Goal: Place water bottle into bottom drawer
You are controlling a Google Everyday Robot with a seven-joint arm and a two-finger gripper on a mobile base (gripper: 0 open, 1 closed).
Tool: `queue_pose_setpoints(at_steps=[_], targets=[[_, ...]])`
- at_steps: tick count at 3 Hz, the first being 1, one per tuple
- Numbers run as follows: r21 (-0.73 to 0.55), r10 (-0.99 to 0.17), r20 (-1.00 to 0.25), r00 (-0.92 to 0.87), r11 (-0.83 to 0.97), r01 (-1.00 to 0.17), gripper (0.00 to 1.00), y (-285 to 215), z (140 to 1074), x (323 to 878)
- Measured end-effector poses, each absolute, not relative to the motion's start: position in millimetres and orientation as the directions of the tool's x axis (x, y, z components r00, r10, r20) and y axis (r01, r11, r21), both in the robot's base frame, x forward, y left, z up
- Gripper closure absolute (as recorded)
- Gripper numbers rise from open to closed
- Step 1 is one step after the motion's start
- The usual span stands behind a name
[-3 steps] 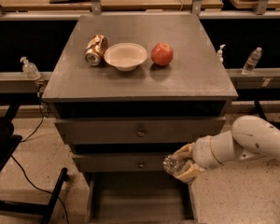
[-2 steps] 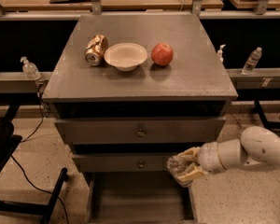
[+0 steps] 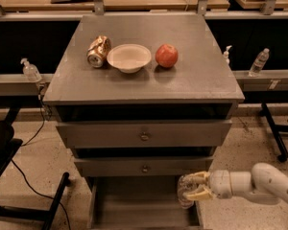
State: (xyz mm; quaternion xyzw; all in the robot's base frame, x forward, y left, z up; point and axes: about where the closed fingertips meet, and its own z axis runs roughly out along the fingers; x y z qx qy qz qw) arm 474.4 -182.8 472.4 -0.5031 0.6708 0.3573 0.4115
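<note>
End effector (image 3: 194,188) sits low at the cabinet's front-right. Its fingers are closed round the water bottle (image 3: 184,191), which hangs just over the right side of the open bottom drawer (image 3: 134,202).

Vs a sec ago, the arm (image 3: 259,182) has dropped and the bottle w/ it. It was level w/ the middle drawer (image 3: 110,167) front; now it's mostly below that panel's lower edge, over the tray. My read: the carry is nearly done. Left to do: lower a bit more, let go, back out.

Edges: the bottle is close to the drawer's right wall, so a release here could catch the rim or tip it out to the floor. Nudging inward toward tray centre looks safer, and there's open room left of the bottle. The middle drawer front is right behind and above, so the exit prob. goes out toward the front-right.

The counter (image 3: 149,87) w/ crushed can (image 3: 98,51), bowl (image 3: 129,57) and apple (image 3: 166,55) is well above, no conflict.
</note>
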Motion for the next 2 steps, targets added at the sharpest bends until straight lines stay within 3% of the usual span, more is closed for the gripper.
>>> queue_pose_setpoints(at_steps=[1, 2], targets=[[0.218, -0.235, -0.935, -0.268, 0.219, -0.951, 1.00, -158, 376, 460], [0.271, -0.238, -0.924, -0.299, 0.141, -0.952, 1.00, -95, 305, 450]])
